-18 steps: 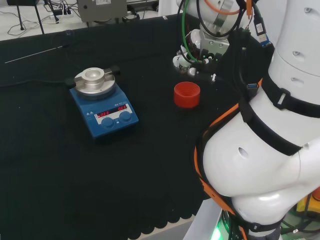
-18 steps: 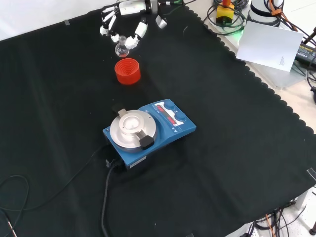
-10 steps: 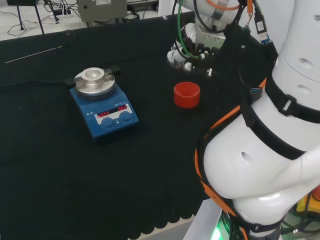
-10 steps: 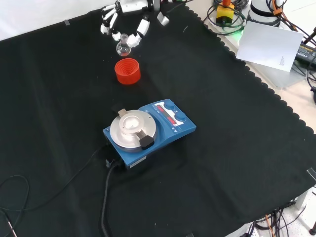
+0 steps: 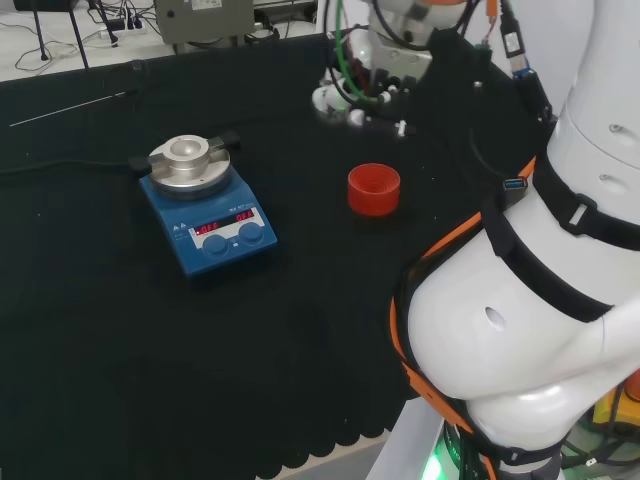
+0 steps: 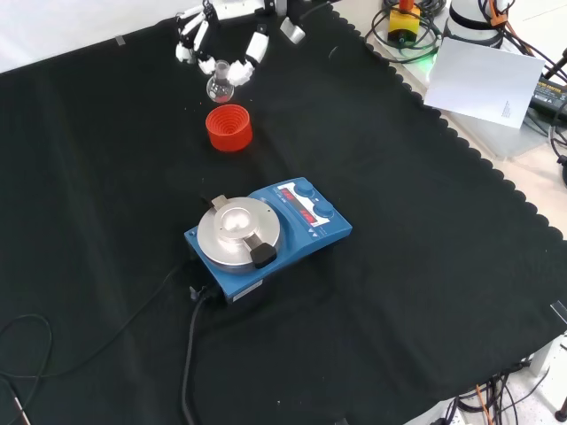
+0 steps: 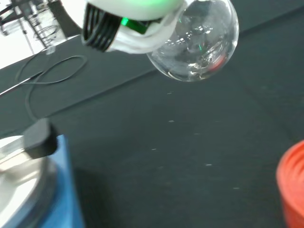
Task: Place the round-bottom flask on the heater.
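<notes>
While the hand (image 6: 232,27) has its fingers curled round the neck of the round-bottom flask (image 6: 221,85), the flask hangs bulb-down in the air, neck roughly upright. Landmark: heater (image 6: 266,235). In the front view the flask is well beyond the heater, just past the red ribbed stand (image 6: 229,127), which sits between them. Key relation: the heater's metal plate (image 6: 237,232) lies nearer the camera and well apart, so my read is carry over the stand, then lower.
</notes>
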`<state>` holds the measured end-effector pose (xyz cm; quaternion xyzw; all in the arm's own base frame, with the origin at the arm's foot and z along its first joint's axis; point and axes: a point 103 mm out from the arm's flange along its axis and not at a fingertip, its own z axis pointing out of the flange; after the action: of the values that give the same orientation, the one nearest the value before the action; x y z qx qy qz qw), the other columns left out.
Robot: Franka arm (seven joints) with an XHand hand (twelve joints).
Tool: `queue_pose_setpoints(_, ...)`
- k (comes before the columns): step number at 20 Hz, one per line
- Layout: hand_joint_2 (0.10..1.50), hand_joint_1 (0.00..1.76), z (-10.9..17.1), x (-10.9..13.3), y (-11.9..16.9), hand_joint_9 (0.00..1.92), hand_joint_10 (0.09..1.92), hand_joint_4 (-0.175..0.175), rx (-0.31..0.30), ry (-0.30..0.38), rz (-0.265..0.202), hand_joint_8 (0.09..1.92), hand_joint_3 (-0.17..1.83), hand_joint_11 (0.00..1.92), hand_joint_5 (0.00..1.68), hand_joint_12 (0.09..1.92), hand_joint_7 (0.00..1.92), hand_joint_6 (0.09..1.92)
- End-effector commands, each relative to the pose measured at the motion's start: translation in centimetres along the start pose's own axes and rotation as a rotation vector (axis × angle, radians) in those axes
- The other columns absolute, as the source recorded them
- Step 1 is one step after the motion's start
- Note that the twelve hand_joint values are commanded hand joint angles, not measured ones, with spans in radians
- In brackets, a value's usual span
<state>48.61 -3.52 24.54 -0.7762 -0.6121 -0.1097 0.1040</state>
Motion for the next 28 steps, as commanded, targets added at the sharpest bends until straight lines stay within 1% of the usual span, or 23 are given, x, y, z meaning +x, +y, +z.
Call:
queue_pose_setpoints(1, 0.7, 1.1, 1.0, 4.0, 0.3, 0.64, 0.62, 0.083, 0.04, -0.012, -0.063, 0.65, 0.74, 0.14, 1.09, 1.37, 0.46, 1.03)
queue_pose_setpoints(8, 0.7, 1.1, 1.5, 6.9, 0.5, 0.64, 0.62, 0.081, 0.052, -0.015, -0.116, 0.65, 0.75, 0.15, 1.09, 1.37, 0.46, 1.03)
queue_pose_setpoints(18, 0.69, 1.1, 2.6, 10.6, 1.3, 0.64, 0.62, 0.079, 0.095, -0.023, -0.185, 0.64, 0.75, 0.15, 1.1, 1.36, 0.46, 1.02)
queue_pose_setpoints(20, 0.69, 1.1, 2.9, 11.3, 1.5, 0.64, 0.62, 0.078, 0.094, -0.021, -0.2, 0.64, 0.76, 0.15, 1.1, 1.36, 0.46, 1.02)
queue_pose_setpoints(28, 0.69, 1.1, 3.6, 13.5, 2.3, 0.64, 0.62, 0.077, 0.11, -0.023, -0.23, 0.64, 0.76, 0.16, 1.11, 1.36, 0.46, 1.01)
